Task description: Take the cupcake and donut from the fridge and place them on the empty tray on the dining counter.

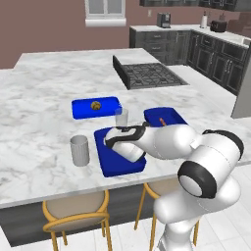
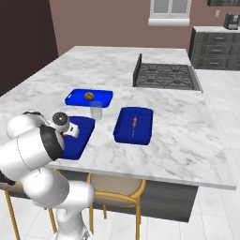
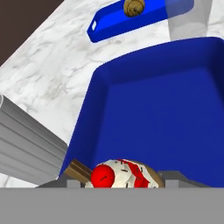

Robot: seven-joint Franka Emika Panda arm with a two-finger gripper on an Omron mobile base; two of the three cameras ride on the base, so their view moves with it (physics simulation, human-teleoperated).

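- The tray (image 1: 110,166) lies near the front edge of the dining counter (image 1: 39,98), between a grey cup (image 1: 79,150) and a second blue tray (image 2: 134,125); a glass (image 2: 96,110) stands just behind it.
- In the hand view the cupcake (image 3: 122,175) sits between the gripper (image 3: 124,181) fingers, low over the tray floor; the fingers are clasped on it.
- A third tray (image 1: 96,107) carries a brown item; a stove (image 1: 149,74) is set further back.
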